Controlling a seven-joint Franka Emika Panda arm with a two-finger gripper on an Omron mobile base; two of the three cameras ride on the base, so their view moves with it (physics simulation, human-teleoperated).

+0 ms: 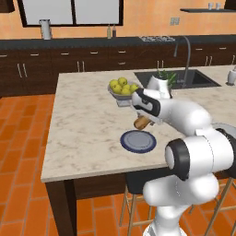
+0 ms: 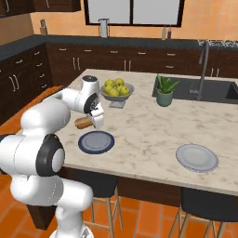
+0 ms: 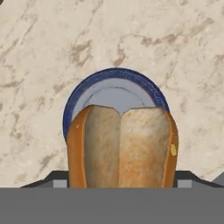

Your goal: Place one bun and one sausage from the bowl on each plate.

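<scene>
Golden-brown bun (image 3: 122, 146), split along its top, was clamped in the gripper (image 1: 144, 120), jaws closed on its sides. It hung just above the near plate (image 1: 138, 141), evidently carried there for release. The second plate (image 2: 196, 157) lay well apart and bare. The arm reached forward over the marble counter (image 1: 83, 120), hand pointed downward at the plate.

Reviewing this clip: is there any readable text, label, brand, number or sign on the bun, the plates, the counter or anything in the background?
No readable text anywhere.
The bun in the gripper: plain, no marking.
The two plates: plain with a darker rim, no print.
The bottles on the back counter: too small and blurred to show any label.
The jug by the window: no lettering visible.
</scene>
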